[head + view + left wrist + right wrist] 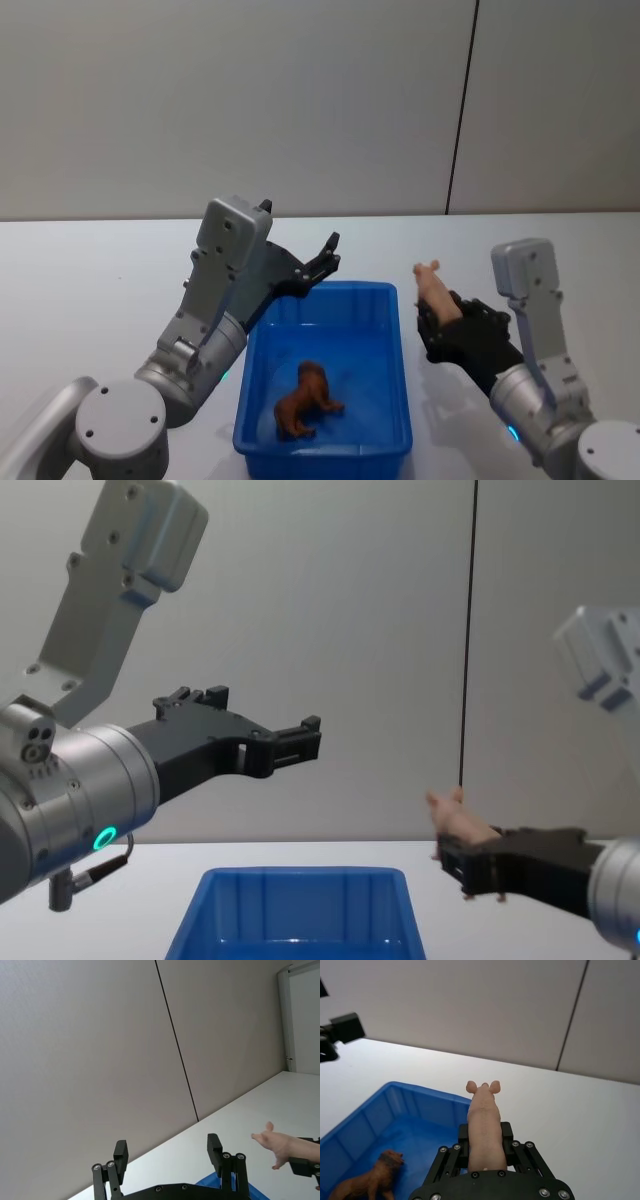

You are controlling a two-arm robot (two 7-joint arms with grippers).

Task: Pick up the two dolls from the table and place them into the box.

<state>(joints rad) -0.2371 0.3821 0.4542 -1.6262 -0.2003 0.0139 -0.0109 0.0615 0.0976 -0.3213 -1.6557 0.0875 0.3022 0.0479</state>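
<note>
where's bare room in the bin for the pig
Bare: the far half of the box, between the lion and far wall, and along its right wall. Crowded: around the lion near the front; open left end effector above the far rim.

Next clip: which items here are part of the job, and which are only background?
Part of the job:
- brown lion, inside the blue bin
- pink pig, held off the white table by the right gripper, just right of the bin
- left gripper, open, raised over the bin's far side

Background:
- grey wall
- door frame
</note>
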